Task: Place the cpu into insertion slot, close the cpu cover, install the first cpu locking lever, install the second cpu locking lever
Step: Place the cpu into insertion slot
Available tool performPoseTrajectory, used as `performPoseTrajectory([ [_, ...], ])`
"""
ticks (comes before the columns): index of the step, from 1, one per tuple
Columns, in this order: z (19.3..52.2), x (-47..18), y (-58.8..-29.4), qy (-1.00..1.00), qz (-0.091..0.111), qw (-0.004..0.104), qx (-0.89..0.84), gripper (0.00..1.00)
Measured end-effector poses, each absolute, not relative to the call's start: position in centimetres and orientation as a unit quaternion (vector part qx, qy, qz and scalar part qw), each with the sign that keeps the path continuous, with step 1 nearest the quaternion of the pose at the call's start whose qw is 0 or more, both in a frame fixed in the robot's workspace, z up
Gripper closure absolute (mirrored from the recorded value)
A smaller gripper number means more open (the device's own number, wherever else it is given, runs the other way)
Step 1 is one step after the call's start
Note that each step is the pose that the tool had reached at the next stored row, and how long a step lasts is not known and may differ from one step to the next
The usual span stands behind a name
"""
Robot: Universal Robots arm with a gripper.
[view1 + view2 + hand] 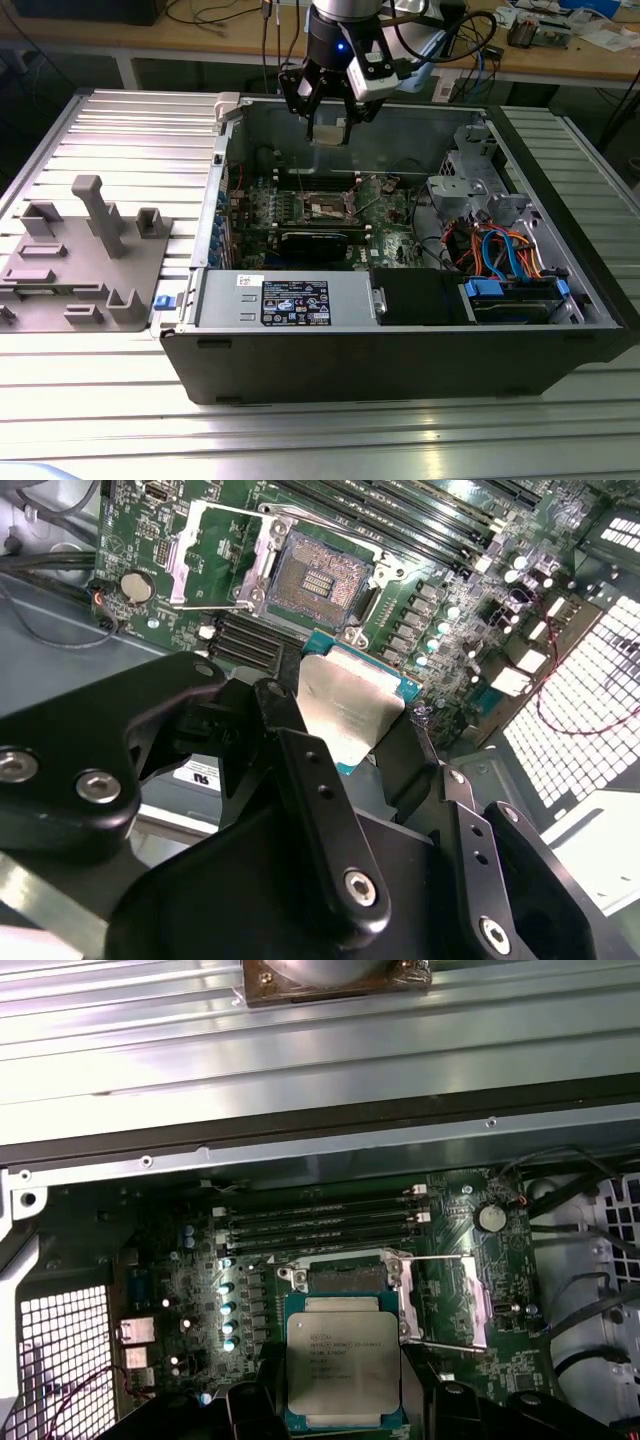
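Observation:
My gripper hangs over the open computer case, shut on the cpu, a flat square chip with a silvery top. In both wrist views the black fingers clamp the cpu by two opposite edges. It is in the air, clear of the board. The insertion slot lies uncovered on the green board, just beyond the chip. The cpu cover, a silvery frame, is swung back beside the socket, with thin wire levers along its edges.
A grey power supply box fills the case's near side, with a black card behind it. A drive cage with blue and orange cables stands at the exterior view's right. A grey fixture lies on the table outside the case.

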State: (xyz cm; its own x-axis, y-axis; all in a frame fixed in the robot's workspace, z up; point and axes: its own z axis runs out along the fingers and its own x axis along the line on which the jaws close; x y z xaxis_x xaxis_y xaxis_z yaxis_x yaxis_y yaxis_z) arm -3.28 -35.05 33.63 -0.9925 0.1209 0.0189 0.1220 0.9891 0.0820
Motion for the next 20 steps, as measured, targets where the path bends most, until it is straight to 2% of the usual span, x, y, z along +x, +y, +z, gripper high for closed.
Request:
performPoseTrajectory([
  [20,33.61,-3.28,-35.05,-0.996,-0.037,0.006,-0.085,0.46],
])
